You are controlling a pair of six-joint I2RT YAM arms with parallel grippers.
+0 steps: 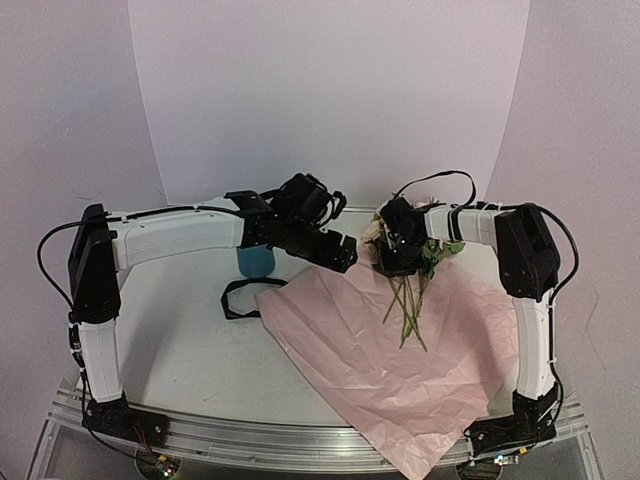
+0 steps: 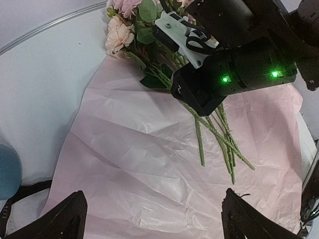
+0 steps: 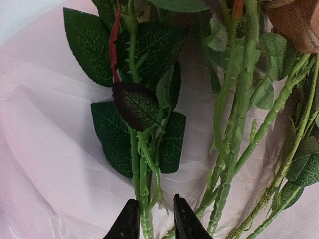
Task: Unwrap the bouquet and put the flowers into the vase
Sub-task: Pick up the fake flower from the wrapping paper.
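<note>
The lilac-pink wrapping paper (image 1: 380,350) lies spread flat on the table. On it lie the flowers (image 1: 408,300), with blooms (image 2: 119,35) at the far end and green stems (image 2: 222,142) pointing toward me. My right gripper (image 3: 154,199) sits low over the stems, jaws narrowly open. One stem (image 3: 144,219) runs between the fingers, against the left one, with a gap to the other. My left gripper (image 2: 154,193) hovers wide open above bare paper, holding nothing. The teal vase (image 1: 255,262) stands upright behind the left forearm, partly hidden.
A loose black ribbon (image 1: 238,298) lies on the table in front of the vase, just left of the paper. The paper hangs over the table's near edge (image 1: 300,440). My two grippers are close together near the blooms.
</note>
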